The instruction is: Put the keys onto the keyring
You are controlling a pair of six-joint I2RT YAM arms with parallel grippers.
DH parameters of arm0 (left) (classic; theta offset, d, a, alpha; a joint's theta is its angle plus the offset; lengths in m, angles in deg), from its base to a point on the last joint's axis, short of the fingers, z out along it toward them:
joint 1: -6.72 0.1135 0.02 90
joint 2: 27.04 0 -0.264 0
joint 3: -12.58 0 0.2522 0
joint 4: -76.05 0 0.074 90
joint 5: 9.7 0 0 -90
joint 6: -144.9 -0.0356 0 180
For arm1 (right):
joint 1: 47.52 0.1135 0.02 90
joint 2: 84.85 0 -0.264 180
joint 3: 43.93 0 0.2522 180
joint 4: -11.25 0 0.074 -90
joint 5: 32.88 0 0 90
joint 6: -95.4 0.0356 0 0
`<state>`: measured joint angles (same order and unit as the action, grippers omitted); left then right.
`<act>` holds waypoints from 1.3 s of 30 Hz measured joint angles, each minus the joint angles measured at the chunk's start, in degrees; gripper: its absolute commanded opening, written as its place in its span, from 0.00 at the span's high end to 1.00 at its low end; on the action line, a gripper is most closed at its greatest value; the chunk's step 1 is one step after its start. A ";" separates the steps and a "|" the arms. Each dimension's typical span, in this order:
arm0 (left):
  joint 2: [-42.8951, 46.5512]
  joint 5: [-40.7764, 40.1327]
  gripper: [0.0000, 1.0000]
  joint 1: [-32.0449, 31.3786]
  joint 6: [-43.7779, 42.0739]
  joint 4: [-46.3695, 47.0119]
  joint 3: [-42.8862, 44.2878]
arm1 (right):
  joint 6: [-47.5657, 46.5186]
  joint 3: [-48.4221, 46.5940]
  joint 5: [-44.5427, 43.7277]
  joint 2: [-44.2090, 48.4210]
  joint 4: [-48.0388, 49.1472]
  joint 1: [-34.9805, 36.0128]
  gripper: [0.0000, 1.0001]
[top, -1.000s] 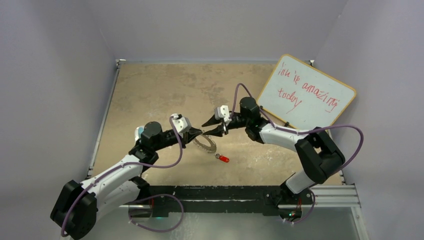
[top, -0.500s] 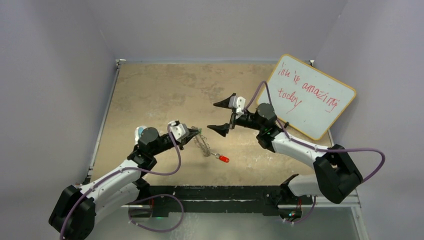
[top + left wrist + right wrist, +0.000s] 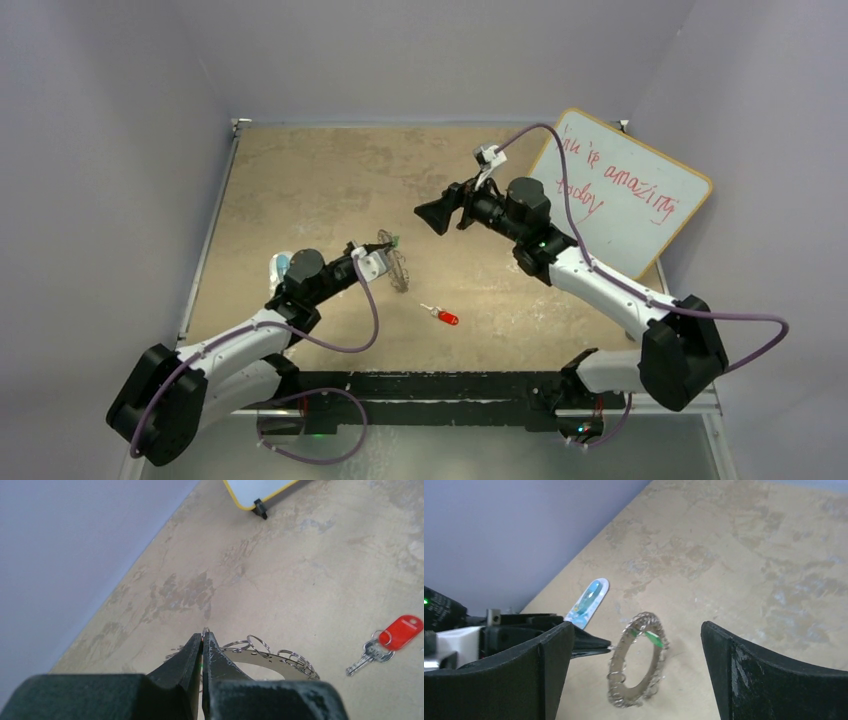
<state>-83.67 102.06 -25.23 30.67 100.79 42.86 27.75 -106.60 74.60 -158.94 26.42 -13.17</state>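
— Look! Our right pincer (image 3: 438, 213) has pulled back from the keyring (image 3: 397, 262), up toward the far edge of the table (image 3: 300, 180). Its fingers are spread wide, with nothing in them.
— Our left pincer (image 3: 203, 637) is squeezed tight on the keyring's rim. It holds the keyring standing up over the middle of the table.
— The green key (image 3: 653, 638) sits at the keyring's top. We think it is on now.
— The red key (image 3: 446, 317) lies alone, closer to the near edge. We think that one comes next.
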 measured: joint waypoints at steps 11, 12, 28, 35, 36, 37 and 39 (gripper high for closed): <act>-5.33 -3.63 1.00 -2.40 -6.88 7.04 -2.71 | 17.75 -2.27 13.35 -11.04 -6.34 -0.04 0.51; -5.40 -3.89 1.00 -2.75 -6.97 7.61 -3.15 | 19.08 -2.25 14.53 -11.91 -6.25 -0.04 0.55; -4.11 -7.58 1.00 -7.28 -9.66 10.82 -5.29 | 32.70 -3.08 24.52 -20.04 -1.66 -0.02 0.58; -3.34 -8.15 1.00 -7.58 -10.03 10.82 -5.31 | 34.62 -4.26 25.68 -21.64 -0.22 -0.02 0.68; -3.34 -8.17 1.00 -7.63 -10.12 10.80 -5.31 | 34.82 -4.37 25.83 -21.99 0.09 -0.02 0.68; -3.37 -8.17 1.00 -7.63 -10.14 10.80 -5.31 | 35.17 -4.55 25.90 -22.43 0.37 -0.02 0.67; -3.37 -8.28 1.00 -7.65 -10.16 10.75 -5.31 | 35.80 -4.59 26.21 -23.28 1.03 -0.02 0.65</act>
<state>-87.03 93.77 -32.87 20.51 111.54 37.54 63.55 -111.19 100.81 -182.21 27.44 -13.20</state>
